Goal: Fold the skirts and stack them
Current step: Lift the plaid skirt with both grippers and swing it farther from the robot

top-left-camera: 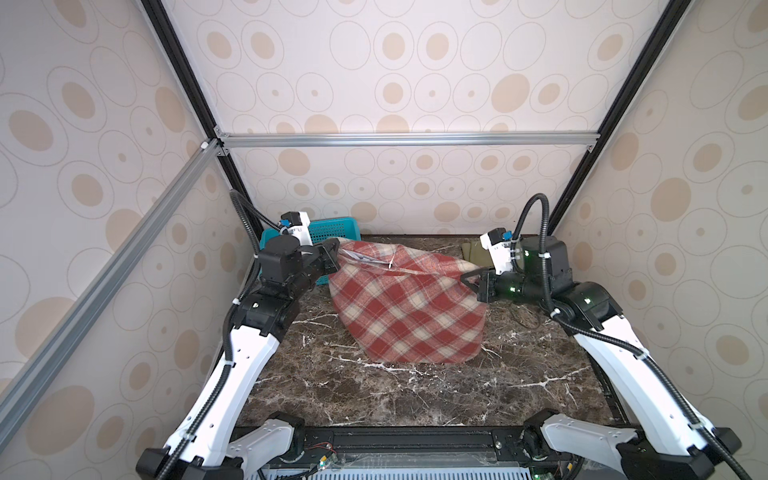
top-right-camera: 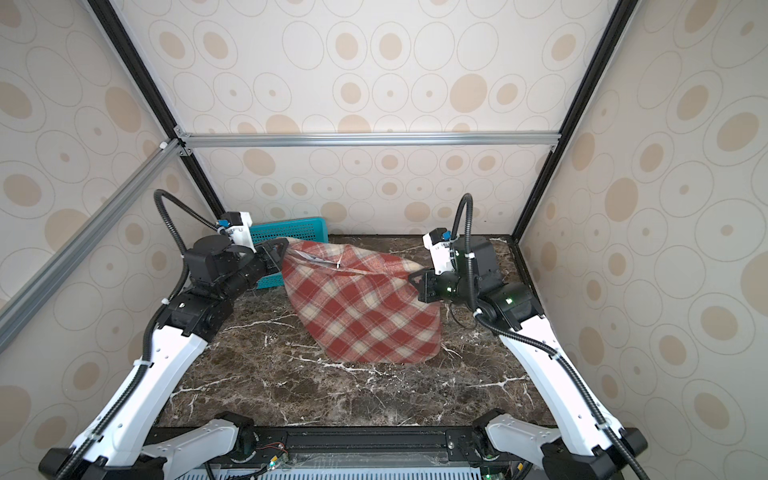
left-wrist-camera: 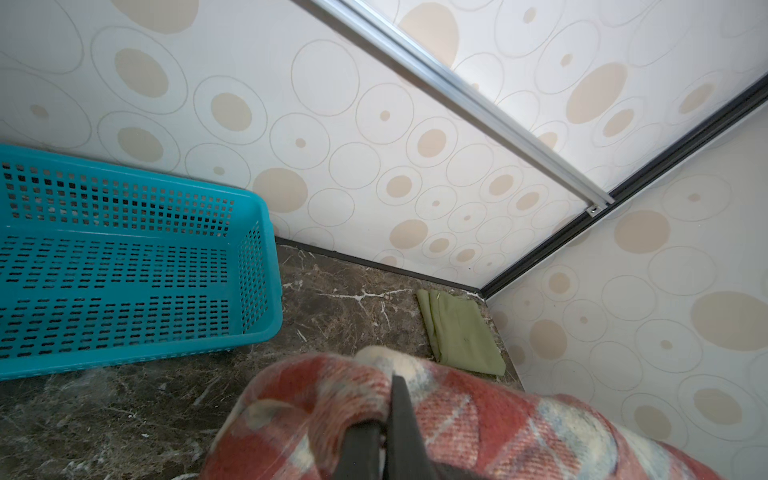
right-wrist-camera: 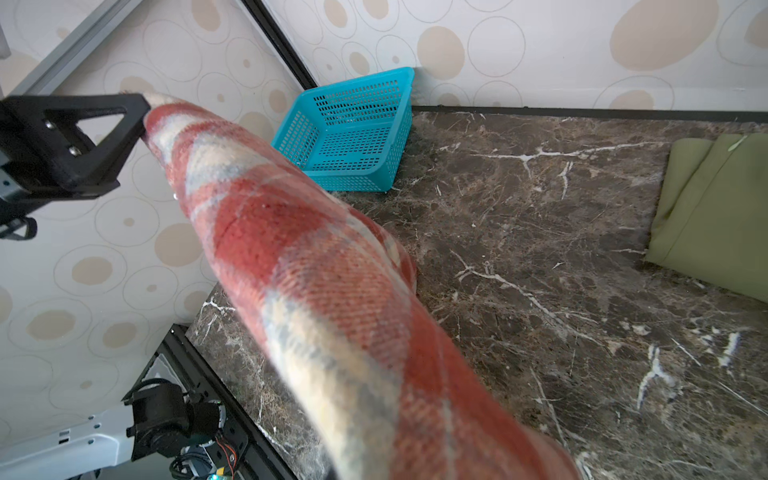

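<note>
Over the dark marbled counter [top-left-camera: 374, 395] the red-and-cream plaid skirt [top-left-camera: 407, 307] hangs spread between the two arms. Its waistband is stretched across the far side and its hem sags toward the near side, touching the counter or just above it; the views do not settle which. It looks like a thick, woolly cloth: soft and limp, fairly weighty for a garment, not slippery, and apt to droop in the middle. The two waistband corners are therefore the sensible places to hold it for laying it flat. The olive-green skirt [left-wrist-camera: 461, 332], smoother and probably lighter, lies folded in the far right corner of the counter, well apart, and is best taken by a folded edge. The left claw [top-left-camera: 336, 254] is clenched on one waistband corner of the plaid skirt. The right claw [top-left-camera: 464, 277] is pinched tight on the opposite corner.
</note>
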